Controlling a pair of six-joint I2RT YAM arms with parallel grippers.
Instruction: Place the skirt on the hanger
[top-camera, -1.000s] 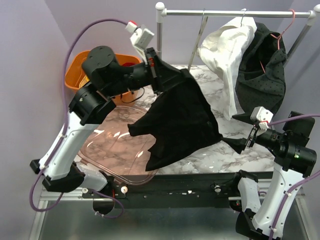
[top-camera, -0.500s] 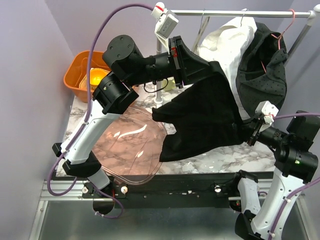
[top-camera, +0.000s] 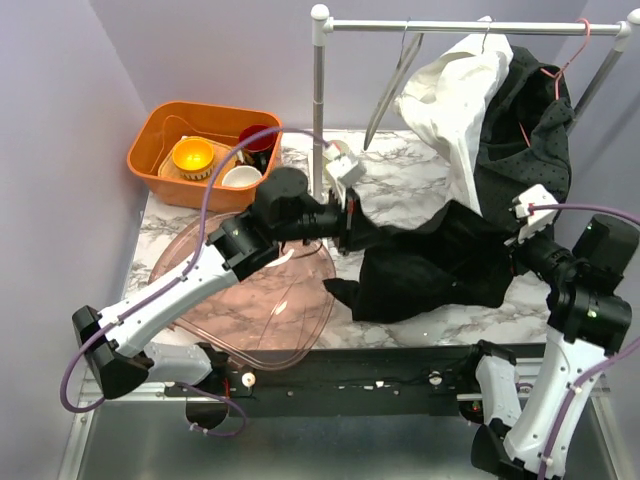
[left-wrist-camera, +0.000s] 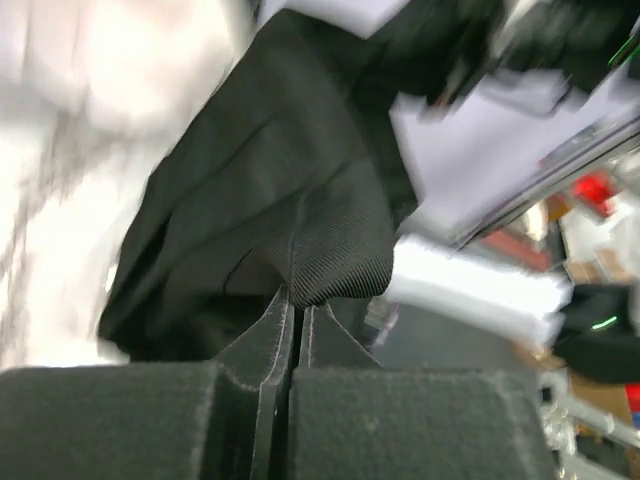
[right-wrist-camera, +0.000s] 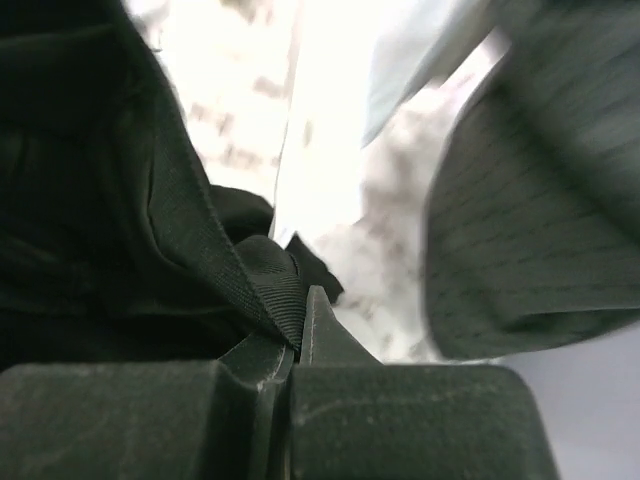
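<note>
The black skirt (top-camera: 430, 265) hangs stretched low over the marble table between my two grippers. My left gripper (top-camera: 352, 228) is shut on its ribbed waistband (left-wrist-camera: 335, 262) at the left end. My right gripper (top-camera: 512, 252) is shut on the waistband (right-wrist-camera: 270, 285) at the right end. An empty metal hanger (top-camera: 392, 80) hangs from the rail (top-camera: 470, 26) at the back, above and behind the skirt.
A white garment (top-camera: 455, 110) and a dark dotted garment (top-camera: 525, 140) hang on the rail at the right. An orange bin (top-camera: 160, 150) with bowls stands at the back left. A clear pink tub (top-camera: 250, 310) lies at the front left. The rail's post (top-camera: 319, 110) rises behind my left gripper.
My left arm swung down and right from high up, lowering the skirt toward the table. My right gripper closed on the skirt's right end.
</note>
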